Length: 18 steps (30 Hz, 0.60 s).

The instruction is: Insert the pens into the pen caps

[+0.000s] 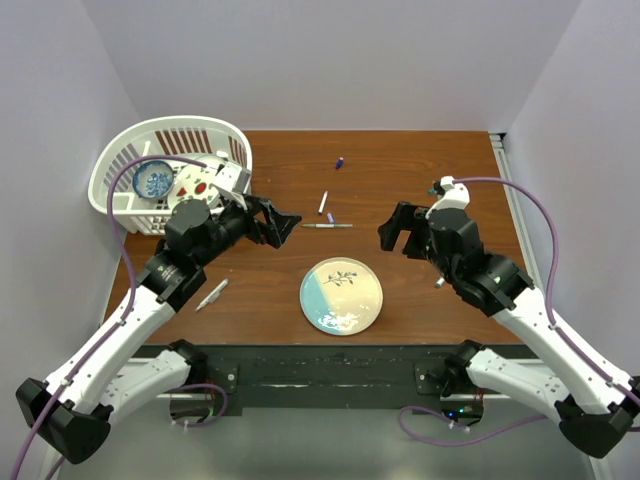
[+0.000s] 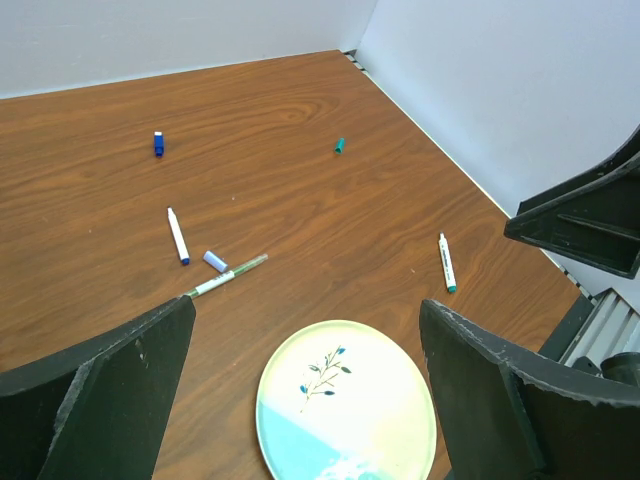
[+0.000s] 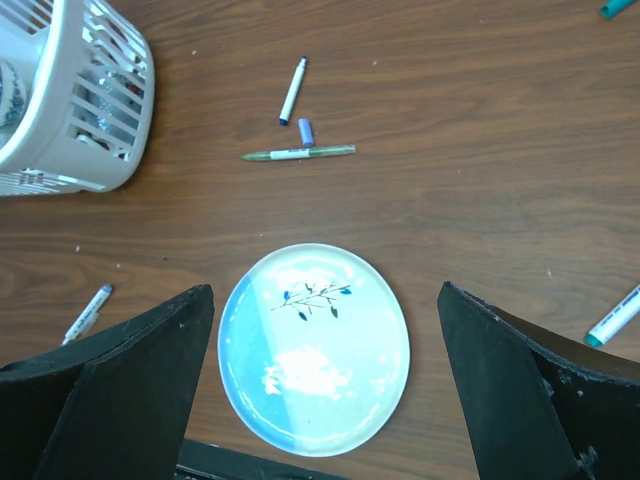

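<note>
No pen is capped and neither arm has taken anything, so the job stands at its opening step: choosing a first pen and its cap. The left fingers (image 2: 110, 400) and the right fingers (image 3: 530, 380) are spread wide, released, gripping and touching nothing. They hang above the bench (image 1: 420, 160) on either side of the plate (image 1: 365, 300), which lies at the middle of the near edge.

The handiest pair lies mid-bench, just beyond the plate: a white pen (image 2: 177, 235) with a blue tip, a purple cap (image 2: 214, 261) just beside it, and a thin grey-green pen (image 2: 226, 277) close by. A blue cap (image 2: 158, 143) sits toward the far edge and a teal cap (image 2: 340, 145) toward the right edge. A teal-tipped pen (image 2: 445, 262) lies near the right edge. A fourth pen (image 1: 211, 295) lies toward the near left corner, well short of the basket (image 1: 125, 212).

As I judge it, the next move calls for one arm to come down astride a pen's barrel and close. The other arm then takes the matching cap, and the caps are tiny, so that pinch needs care.
</note>
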Each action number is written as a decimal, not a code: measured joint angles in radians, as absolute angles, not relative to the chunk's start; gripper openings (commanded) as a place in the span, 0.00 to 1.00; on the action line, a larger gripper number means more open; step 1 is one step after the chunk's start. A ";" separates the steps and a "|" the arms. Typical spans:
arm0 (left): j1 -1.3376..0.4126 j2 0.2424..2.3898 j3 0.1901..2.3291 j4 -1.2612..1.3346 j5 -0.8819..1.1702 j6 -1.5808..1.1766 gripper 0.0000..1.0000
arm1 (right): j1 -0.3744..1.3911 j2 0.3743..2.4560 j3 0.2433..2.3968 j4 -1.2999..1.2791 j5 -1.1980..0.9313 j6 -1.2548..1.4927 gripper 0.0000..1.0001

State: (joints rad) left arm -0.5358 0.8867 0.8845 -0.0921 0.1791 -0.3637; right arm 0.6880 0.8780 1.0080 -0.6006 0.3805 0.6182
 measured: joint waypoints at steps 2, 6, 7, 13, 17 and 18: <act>-0.536 0.887 0.884 -0.093 0.179 -0.364 1.00 | 0.688 0.887 1.010 -0.610 0.388 0.622 0.99; -0.536 0.887 0.884 -0.094 0.175 -0.364 0.99 | 0.688 0.921 1.010 -0.627 0.410 0.637 0.99; -0.536 0.887 0.884 -0.094 0.174 -0.364 0.99 | 0.688 0.937 1.010 -0.633 0.422 0.645 0.99; -0.536 0.875 0.884 -0.094 0.170 -0.364 0.99 | 0.666 1.054 1.007 -0.693 0.539 0.715 0.95; -0.536 0.870 0.884 -0.093 0.168 -0.366 0.99 | 0.527 1.131 0.966 -0.693 0.516 0.730 0.80; -0.536 0.870 0.884 -0.093 0.168 -0.366 0.99 | 0.472 1.150 0.949 -0.688 0.500 0.730 0.78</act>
State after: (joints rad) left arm -0.5358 0.8703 0.8845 -0.0933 0.1684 -0.3664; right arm 0.4725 1.1496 0.9489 -0.6876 0.4995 0.7300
